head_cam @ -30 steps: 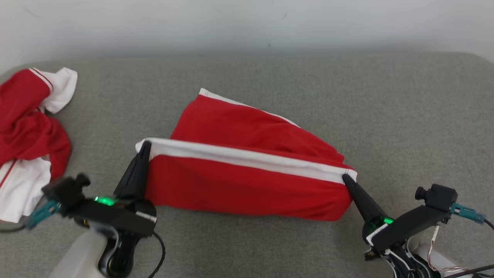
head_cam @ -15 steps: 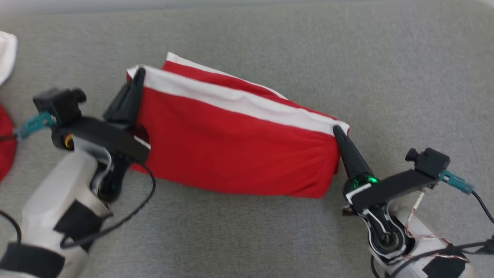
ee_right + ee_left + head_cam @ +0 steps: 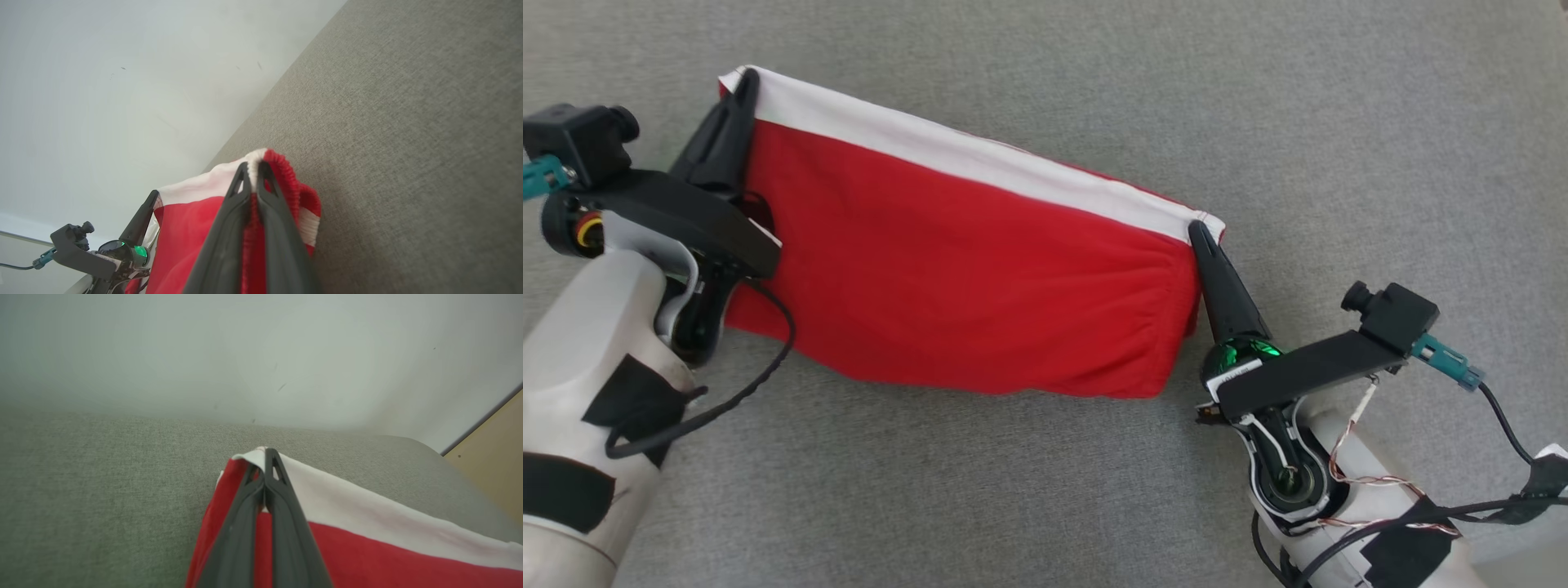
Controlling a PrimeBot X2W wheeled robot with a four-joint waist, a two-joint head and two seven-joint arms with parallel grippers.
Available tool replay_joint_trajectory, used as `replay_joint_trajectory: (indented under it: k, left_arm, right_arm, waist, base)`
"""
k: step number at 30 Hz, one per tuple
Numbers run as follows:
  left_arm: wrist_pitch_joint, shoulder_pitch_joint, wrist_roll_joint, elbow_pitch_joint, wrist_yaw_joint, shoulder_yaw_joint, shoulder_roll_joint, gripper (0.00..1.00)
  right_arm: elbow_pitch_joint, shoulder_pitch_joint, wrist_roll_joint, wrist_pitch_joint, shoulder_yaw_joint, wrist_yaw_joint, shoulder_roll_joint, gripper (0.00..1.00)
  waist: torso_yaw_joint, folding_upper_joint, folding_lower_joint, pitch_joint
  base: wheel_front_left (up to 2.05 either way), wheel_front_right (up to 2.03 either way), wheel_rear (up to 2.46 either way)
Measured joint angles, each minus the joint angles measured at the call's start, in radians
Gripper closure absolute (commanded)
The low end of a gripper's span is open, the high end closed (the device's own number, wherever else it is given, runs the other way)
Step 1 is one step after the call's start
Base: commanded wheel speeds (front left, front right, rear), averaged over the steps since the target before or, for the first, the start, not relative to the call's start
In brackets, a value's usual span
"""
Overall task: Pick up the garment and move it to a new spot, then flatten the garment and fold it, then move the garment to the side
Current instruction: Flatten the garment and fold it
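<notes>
Red garment [image 3: 964, 278] with white band stretched taut between both grippers over grey cushion [image 3: 1339, 122], left gripper [image 3: 747, 77] clenched on its far-left white corner, right gripper [image 3: 1196, 227] clenched on its right corner, white label [image 3: 1235, 374] on right gripper too small to read

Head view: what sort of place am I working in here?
Probably an indoor test space, not a lived-in room: a broad grey cloth-covered surface, a bare pale wall right behind it, and a single red-and-white garment as the work piece.
</notes>
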Motion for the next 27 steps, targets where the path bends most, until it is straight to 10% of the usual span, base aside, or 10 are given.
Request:
replay_joint_trajectory:
  k: [16, 17, 18, 19, 27]
  left_arm:
    - [0.0, -0.042, 0.045, 0.06, 0.0, 0.013, 0.002, 1.0]
    - [0.0, -0.042, 0.052, 0.055, 0.0, 0.02, 0.002, 0.99]
    - [0.0, -0.039, 0.069, 0.043, 0.0, 0.025, 0.001, 0.27]
    - [0.0, -0.035, 0.07, 0.036, 0.0, 0.031, -0.003, 0.0]
    - [0.0, 0.015, 0.098, 0.017, 0.0, 0.077, -0.012, 0.0]
  right_arm:
    - [0.041, -0.061, -0.067, -0.001, 0.006, 0.0, 0.052, 1.0]
    - [0.047, -0.063, -0.071, -0.001, 0.007, 0.0, 0.055, 0.8]
    - [0.056, -0.066, -0.078, -0.001, 0.007, 0.0, 0.059, 0.18]
    - [0.059, -0.067, -0.081, -0.001, 0.006, 0.0, 0.062, 0.0]
    - [0.081, -0.066, -0.1, -0.001, 0.003, 0.0, 0.073, 0.0]
  waist:
    - [-0.041, -0.0002, -0.0002, 0.057]
    - [-0.041, -0.0002, -0.0002, 0.058]
    - [-0.041, -0.0002, -0.0001, 0.057]
    - [-0.041, -0.0002, -0.0001, 0.055]
    - [-0.03, -0.0001, -0.0001, 0.029]
  base:
    - [0.0, 0.0, 0.0]
    - [0.0, 0.0, 0.0]
    - [0.0, 0.0, 0.0]
    - [0.0, 0.0, 0.0]
    - [0.0, 0.0, 0.0]
